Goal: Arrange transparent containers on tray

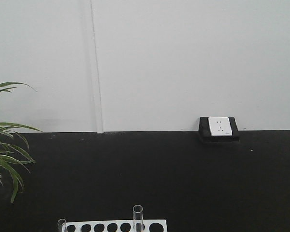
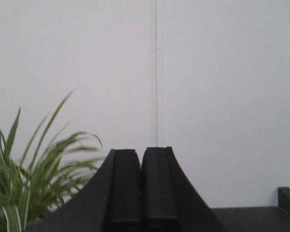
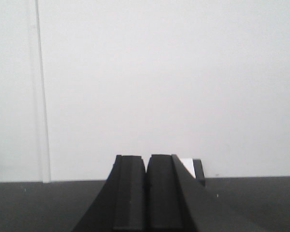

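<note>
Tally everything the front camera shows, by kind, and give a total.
Test tubes: 2
White rack: 1
Plant: 1
Wall socket: 1
Total: 5

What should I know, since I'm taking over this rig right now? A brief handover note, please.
Left gripper: shut, empty, facing the wall.
Right gripper: shut, empty, facing the wall.
Right test tube stands upright in the white rack, right of its middle. Left test tube is at the rack's left end.
Tray: the white rack.
Done: the right tube is in the tray.
Left: make sure the left tube is in the tray too.
</note>
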You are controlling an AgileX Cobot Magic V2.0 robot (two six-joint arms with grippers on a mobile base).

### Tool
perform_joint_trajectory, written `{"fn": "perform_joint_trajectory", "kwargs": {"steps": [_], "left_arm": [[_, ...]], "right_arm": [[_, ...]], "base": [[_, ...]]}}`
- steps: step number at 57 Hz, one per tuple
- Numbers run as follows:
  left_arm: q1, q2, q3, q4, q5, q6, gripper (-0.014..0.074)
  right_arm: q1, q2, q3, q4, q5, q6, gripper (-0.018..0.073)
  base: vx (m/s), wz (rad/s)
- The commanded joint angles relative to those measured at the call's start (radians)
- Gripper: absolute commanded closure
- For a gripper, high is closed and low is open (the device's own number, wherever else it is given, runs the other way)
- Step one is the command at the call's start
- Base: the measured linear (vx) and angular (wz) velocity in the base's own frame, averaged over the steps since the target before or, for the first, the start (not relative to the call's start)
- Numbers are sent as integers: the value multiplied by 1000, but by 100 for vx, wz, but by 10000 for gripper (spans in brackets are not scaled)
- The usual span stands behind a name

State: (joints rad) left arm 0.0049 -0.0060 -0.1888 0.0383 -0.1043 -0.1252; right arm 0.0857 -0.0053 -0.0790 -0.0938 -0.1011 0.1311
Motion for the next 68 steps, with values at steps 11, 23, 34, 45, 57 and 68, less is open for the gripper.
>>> {"fn": "perform_joint_trajectory", "kwargs": {"steps": [11,23,34,45,57,68], "left_arm": [[1,255,-414,109,246,-5,603],[1,463,-471,109,221,-6,603],[1,599,-471,109,221,-6,586],[1,706,-471,109,229,-6,480],[1,784,-471,110,226,-5,229],[1,857,-471,106,208,-14,107]], "right_arm": [[-6,235,-423,-97,277,-38,571],[-6,439,-468,-95,261,-28,570],[-6,575,-468,-94,224,-28,565],[-6,651,-468,-94,184,-27,528],[-6,685,-468,-94,187,-27,395],[-6,685,-468,-90,187,-25,225]], "base": [[0,0],[0,0],[0,0],[0,0],[0,0],[0,0]]}}
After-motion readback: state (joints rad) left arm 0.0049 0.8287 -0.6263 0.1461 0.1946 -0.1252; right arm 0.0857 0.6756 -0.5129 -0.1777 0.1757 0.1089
